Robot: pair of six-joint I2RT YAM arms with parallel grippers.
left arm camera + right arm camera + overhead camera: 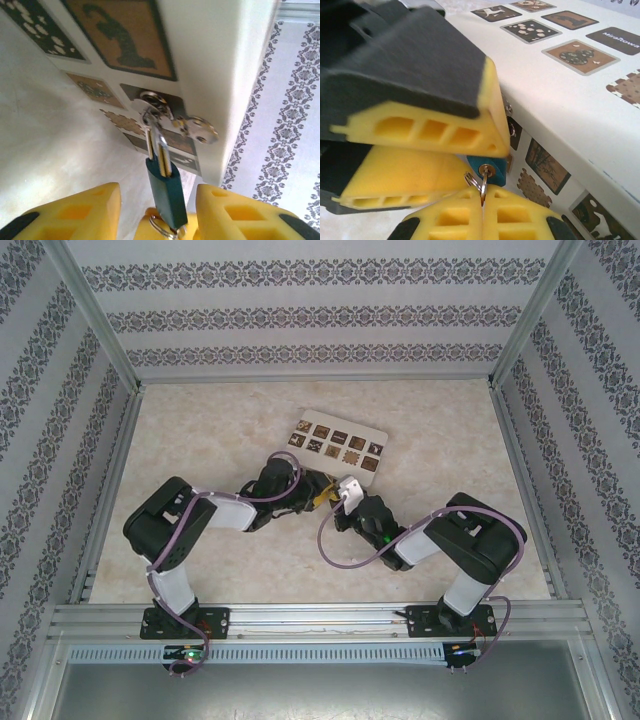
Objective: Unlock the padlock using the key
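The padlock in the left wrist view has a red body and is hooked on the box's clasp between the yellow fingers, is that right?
Not quite: the padlock has a teal-blue body, not red, as the left wrist view shows. It is indeed hooked on the box's clasp between the yellow fingers.

The left arm point(170, 530) rises from its base, folds at the elbow and reaches right and forward over the table. The right arm point(480, 540) mirrors it, reaching left, so the two wrists meet near the middle. The left gripper point(157, 187) sits low with its yellow fingers point(75, 215) standing apart. The right gripper point(482, 197) faces it tip to tip, its fingers point(445, 217) pressed together on what appears to be the key point(482, 189).
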